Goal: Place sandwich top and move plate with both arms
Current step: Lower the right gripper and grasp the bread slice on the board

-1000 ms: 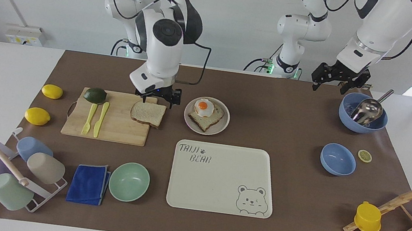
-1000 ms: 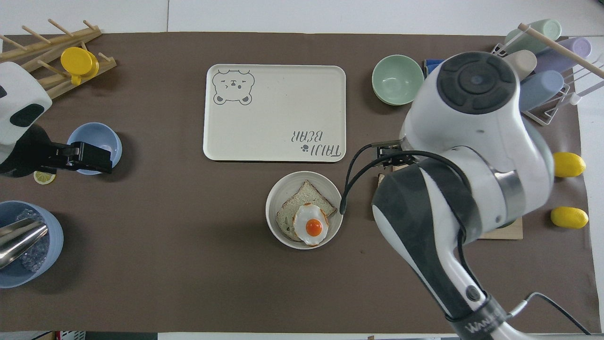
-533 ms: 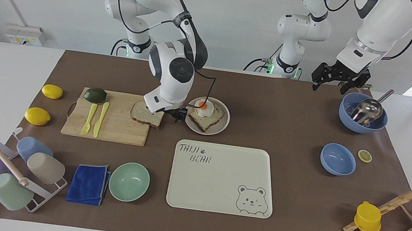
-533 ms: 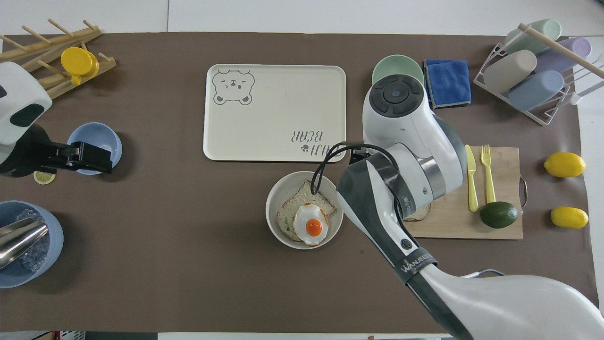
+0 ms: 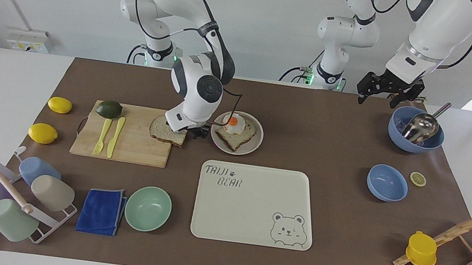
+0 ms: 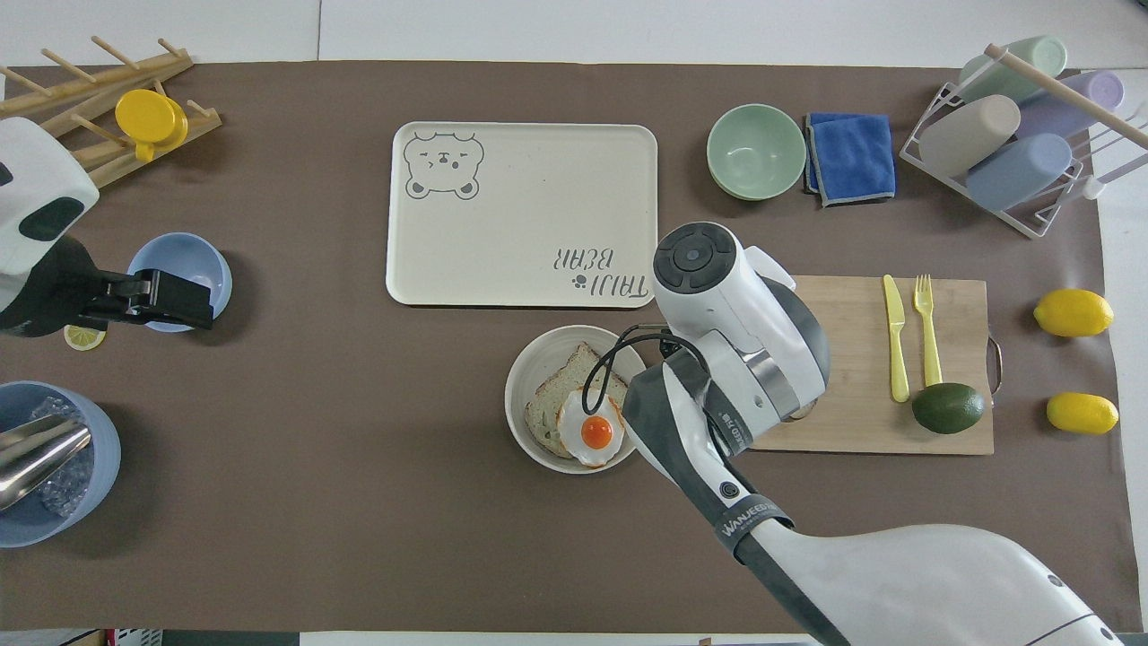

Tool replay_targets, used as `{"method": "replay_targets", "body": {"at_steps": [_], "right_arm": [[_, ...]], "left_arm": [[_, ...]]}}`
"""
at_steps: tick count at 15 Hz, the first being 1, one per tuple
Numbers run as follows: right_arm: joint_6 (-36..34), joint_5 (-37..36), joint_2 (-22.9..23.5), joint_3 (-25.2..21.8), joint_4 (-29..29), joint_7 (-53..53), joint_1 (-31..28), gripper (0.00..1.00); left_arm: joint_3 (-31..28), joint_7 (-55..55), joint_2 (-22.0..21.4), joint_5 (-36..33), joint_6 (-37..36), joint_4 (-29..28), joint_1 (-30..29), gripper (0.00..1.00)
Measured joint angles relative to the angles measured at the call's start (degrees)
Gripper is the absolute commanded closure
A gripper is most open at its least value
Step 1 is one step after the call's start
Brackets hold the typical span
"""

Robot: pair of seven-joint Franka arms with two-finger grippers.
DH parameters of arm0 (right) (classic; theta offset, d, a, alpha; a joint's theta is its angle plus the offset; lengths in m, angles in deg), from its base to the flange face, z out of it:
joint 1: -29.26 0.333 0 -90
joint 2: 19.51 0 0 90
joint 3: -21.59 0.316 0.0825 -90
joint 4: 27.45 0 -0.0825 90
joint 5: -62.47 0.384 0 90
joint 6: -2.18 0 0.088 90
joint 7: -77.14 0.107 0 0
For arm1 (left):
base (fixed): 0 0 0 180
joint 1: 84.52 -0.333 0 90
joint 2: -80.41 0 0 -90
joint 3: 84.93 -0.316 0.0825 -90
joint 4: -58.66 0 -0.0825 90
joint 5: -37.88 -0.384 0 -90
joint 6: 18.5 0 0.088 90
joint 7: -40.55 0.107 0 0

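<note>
I have the right gripper (image 5: 192,134) low at the plain pale bread slice (image 5: 163,131) on the wooden cutting board (image 5: 134,142), just beside the round beige plate (image 5: 255,144); I cannot tell its fingers' state. The left gripper (image 5: 388,94), fingers apart, waits over the tabletop (image 5: 332,131).

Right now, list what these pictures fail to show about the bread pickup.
- Overhead view: the sandwich top on the cutting board is almost wholly covered by the right arm's wrist.
- Facing view: whether the right gripper has gripped the slice; its wrist hides the contact.
- Overhead view: the left gripper is partly cut off at the edge.
</note>
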Motion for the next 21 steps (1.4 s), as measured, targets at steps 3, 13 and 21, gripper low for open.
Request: {"method": "replay_targets", "body": {"at_steps": [3, 13, 21], "right_arm": [[0.15, -0.69, -0.11, 0.00, 0.73, 0.00, 0.00, 0.26], [4.35, -0.76, -0.77, 0.01, 4.17, -0.02, 0.00, 0.29], [4.17, -0.82, -1.23, 0.02, 4.75, -0.04, 0.02, 0.30]], "left_arm": [[0.00, 0.00, 0.00, 0.00, 0.00, 0.00, 0.00, 0.00], [0.00, 0.00, 0.00, 0.00, 0.00, 0.00, 0.00, 0.00], [0.00, 0.00, 0.00, 0.00, 0.00, 0.00, 0.00, 0.00]]}}
